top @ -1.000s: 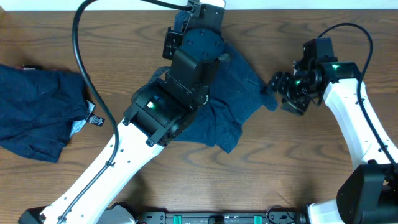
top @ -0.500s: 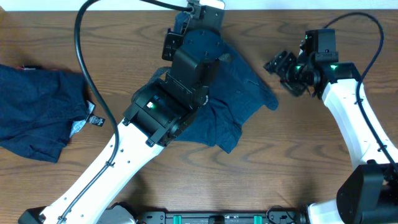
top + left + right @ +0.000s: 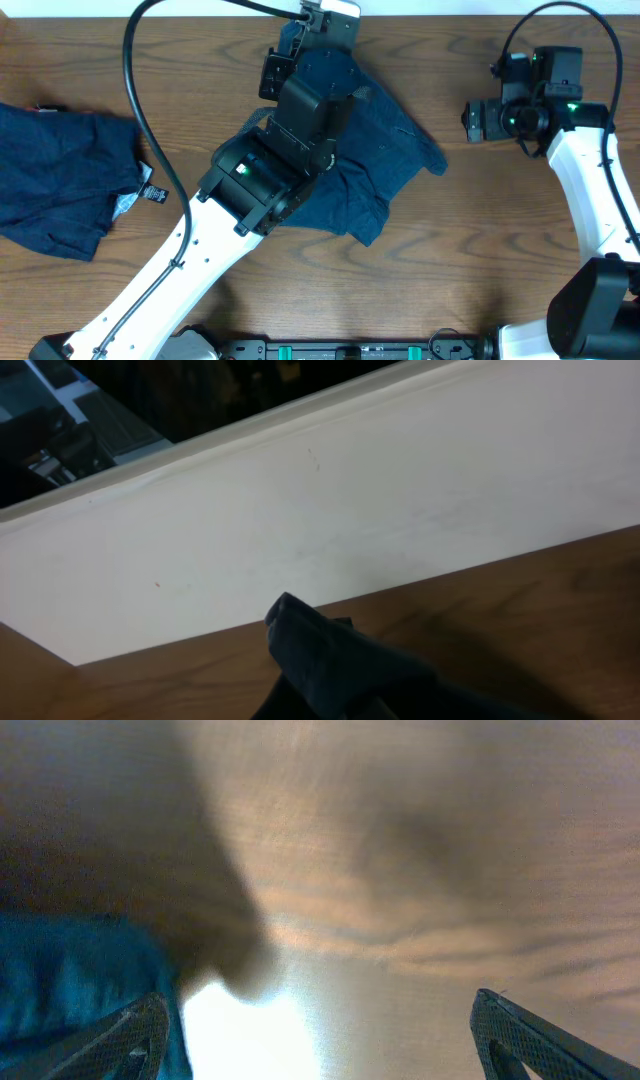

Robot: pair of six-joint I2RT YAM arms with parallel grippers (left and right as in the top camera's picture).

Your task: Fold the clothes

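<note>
Navy shorts hang from the raised left gripper.

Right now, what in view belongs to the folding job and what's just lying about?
Job: middle navy garment; left navy garment, tags showing; left gripper, shut on the middle garment's edge; right gripper, open and empty.
Just there: black cable; wooden table.

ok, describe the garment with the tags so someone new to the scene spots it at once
On the wooden table, look to the far left. A crumpled dark navy garment lies there, partly cut off by the frame. Unlike the navy garment under the left arm, it has small white and black tags at its right edge.
</note>
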